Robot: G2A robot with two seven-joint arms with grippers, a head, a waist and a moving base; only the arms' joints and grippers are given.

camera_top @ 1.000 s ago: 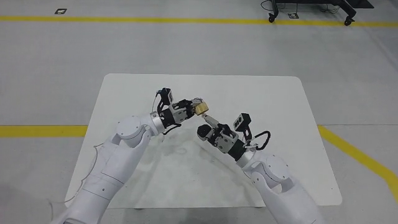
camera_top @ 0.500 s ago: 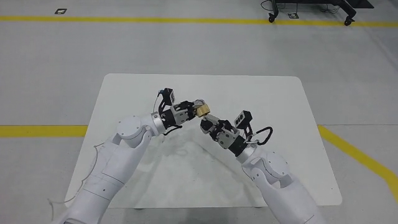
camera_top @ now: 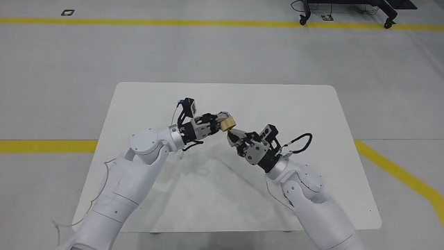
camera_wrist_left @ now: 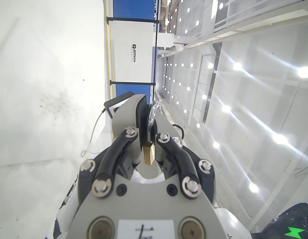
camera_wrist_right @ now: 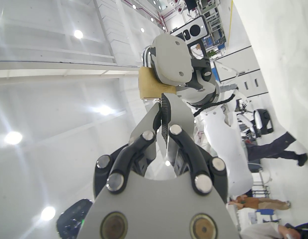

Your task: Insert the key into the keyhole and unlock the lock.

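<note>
Holding one brass lock (camera_wrist_right: pixel 150 85) in the air above the white desk (camera_top: pixel 152 104), with one key (camera_wrist_right: pixel 158 100) right up against it.
So, two arms, one thing each. The left gripper (camera_top: pixel 222 119) has its fingers (camera_wrist_right: pixel 171 60) clamped on the lock's shackle, and the body pokes out past the tips. The right gripper (camera_top: pixel 233 135) sits just beside it, fingers pinched almost together on the key, which is mostly hidden between them. The key's tip meets the lock's bottom face. Can't tell if it's actually in the keyhole.
</note>
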